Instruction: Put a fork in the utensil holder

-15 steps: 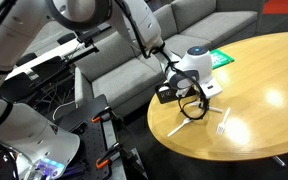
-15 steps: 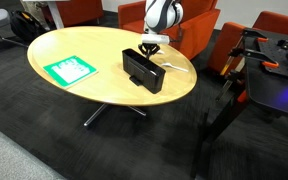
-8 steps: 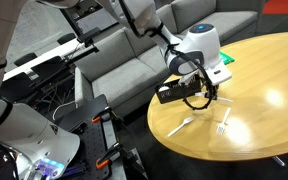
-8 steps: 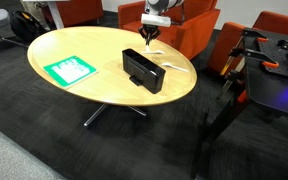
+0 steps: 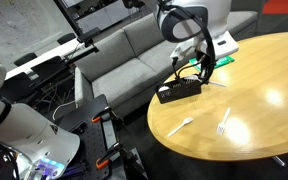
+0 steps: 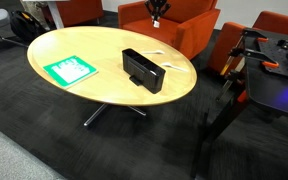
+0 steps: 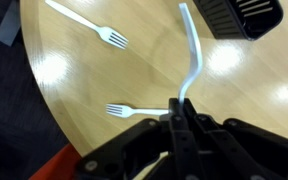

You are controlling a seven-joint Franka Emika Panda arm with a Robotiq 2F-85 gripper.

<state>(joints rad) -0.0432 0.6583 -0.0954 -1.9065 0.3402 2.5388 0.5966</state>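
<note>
In the wrist view, a spare white fork [image 7: 86, 24] and a second spare fork [image 7: 134, 109] lie on the wooden table [image 7: 94, 70], while the gripper [image 7: 177, 108] clamps the bent fork [image 7: 192, 55], held aloft left of the black utensil holder [image 7: 234, 18].

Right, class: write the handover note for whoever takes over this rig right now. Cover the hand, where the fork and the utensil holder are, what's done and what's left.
Hand: shut on the fork, gripping its handle and holding it in the air above the table.
Utensil holder: on the table near the edge; the fork is not in it.
Two other forks: lying flat on the table, not needed.
Done: one fork gripped and off the table.
Left: carry the fork over the utensil holder, lower it in, open the hand.
</note>
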